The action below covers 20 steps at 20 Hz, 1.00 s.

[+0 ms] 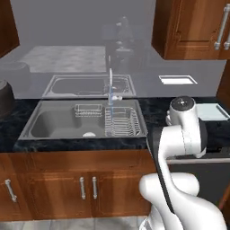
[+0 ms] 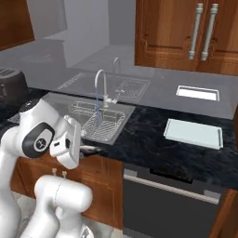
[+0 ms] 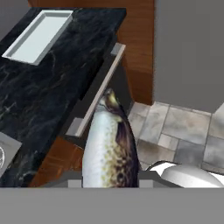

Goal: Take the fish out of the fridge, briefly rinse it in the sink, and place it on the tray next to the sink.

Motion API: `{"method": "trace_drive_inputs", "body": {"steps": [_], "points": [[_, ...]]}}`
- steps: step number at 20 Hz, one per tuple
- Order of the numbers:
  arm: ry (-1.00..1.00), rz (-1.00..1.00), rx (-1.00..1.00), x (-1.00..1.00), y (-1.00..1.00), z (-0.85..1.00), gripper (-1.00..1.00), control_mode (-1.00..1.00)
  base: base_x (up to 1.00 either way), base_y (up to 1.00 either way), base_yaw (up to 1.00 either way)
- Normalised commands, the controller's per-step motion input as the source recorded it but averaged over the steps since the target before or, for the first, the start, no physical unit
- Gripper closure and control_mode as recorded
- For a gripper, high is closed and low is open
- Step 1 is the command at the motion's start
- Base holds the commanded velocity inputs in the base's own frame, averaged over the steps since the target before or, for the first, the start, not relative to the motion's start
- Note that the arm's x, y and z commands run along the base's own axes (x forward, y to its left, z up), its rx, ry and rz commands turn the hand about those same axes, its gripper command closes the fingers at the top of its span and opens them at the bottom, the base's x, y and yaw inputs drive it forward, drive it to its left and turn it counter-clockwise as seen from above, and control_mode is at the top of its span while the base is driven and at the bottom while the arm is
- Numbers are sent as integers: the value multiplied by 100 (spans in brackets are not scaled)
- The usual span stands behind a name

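Observation:
The fish (image 3: 109, 148), speckled dark on its back with a pale belly, stands between my fingertips with its head pointing away. My gripper (image 3: 109, 177) is shut on it. In the right base view the gripper (image 2: 82, 148) hangs in front of the counter edge, in front of the sink (image 2: 76, 108), and the fish (image 2: 92, 149) pokes out as a dark sliver. The steel sink (image 1: 58, 123) holds a wire rack (image 1: 121, 123). The pale tray (image 2: 193, 132) lies on the black counter to the sink's right, also seen as the tray (image 3: 37, 35) and the tray (image 1: 211, 111). I cannot tell whether the grey panel (image 3: 188, 52) is the fridge.
A curved chrome faucet (image 2: 100, 88) stands behind the basin with a thin bluish stream under its spout. A dishwasher front (image 2: 172, 204) with a long bar handle (image 3: 98, 94) sits under the counter below the tray. The tray's reflection is on the wall. A dark toaster (image 1: 4, 96) stands far left.

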Motion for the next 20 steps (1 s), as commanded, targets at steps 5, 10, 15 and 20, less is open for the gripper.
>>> {"method": "trace_drive_inputs", "body": {"steps": [5, 10, 15, 20], "points": [[0, 0, 0, 0, 0, 0, 100, 100, 26, -100, -12], [0, 0, 0, 0, 0, 0, 100, 100, 82, -74, 0], [-1, 7, 3, 60, 0, 0, 100, -100, 40, -6, 3], [1, 22, 11, 94, -7, 0, 100, -100, 0, 0, 0]]}}
